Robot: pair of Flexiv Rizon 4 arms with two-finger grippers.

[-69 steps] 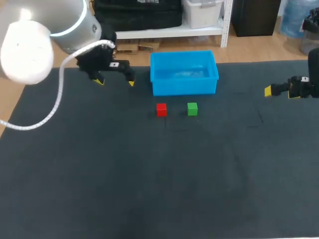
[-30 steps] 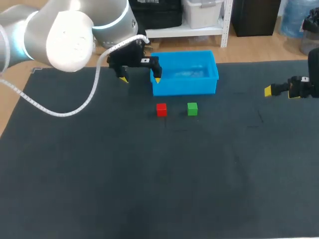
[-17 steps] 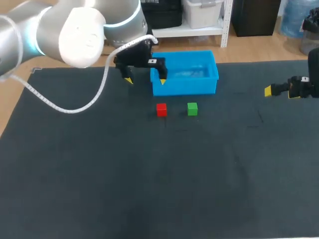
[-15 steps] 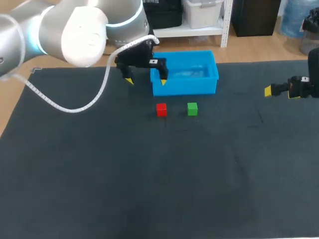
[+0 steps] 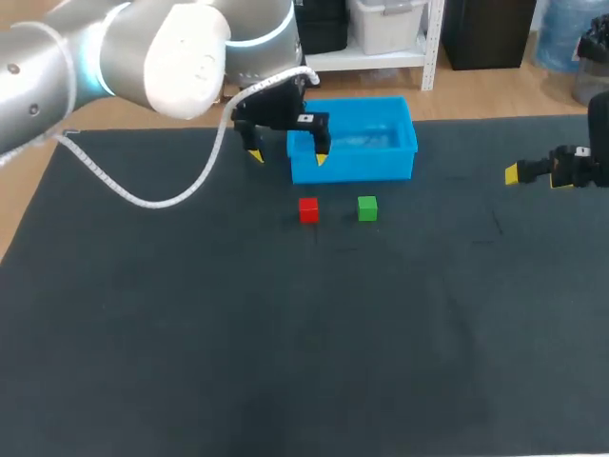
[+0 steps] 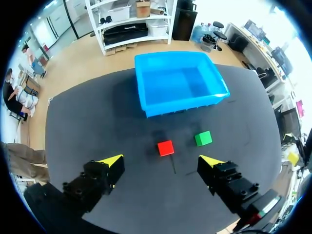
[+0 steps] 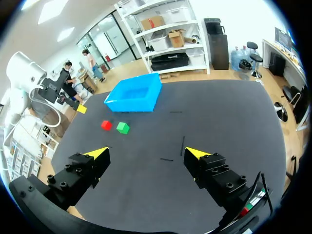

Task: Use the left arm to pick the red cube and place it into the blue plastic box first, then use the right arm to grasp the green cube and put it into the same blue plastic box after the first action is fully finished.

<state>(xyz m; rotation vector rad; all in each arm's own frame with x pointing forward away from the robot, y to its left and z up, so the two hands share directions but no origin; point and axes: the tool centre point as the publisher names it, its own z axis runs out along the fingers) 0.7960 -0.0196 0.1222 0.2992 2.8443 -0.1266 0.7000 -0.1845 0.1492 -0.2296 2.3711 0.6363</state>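
Overhead, left tool, spread, masks part of the blue box; right tool, spread, runs off the edge.

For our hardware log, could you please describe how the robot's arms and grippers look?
The left arm is silver-grey with a white joint cap, a glowing blue ring and a white cable alongside. The left gripper and right gripper are black with yellow-tipped fingers.

Red cube, green cube, blue box, dark, perhaps charcoal, table.
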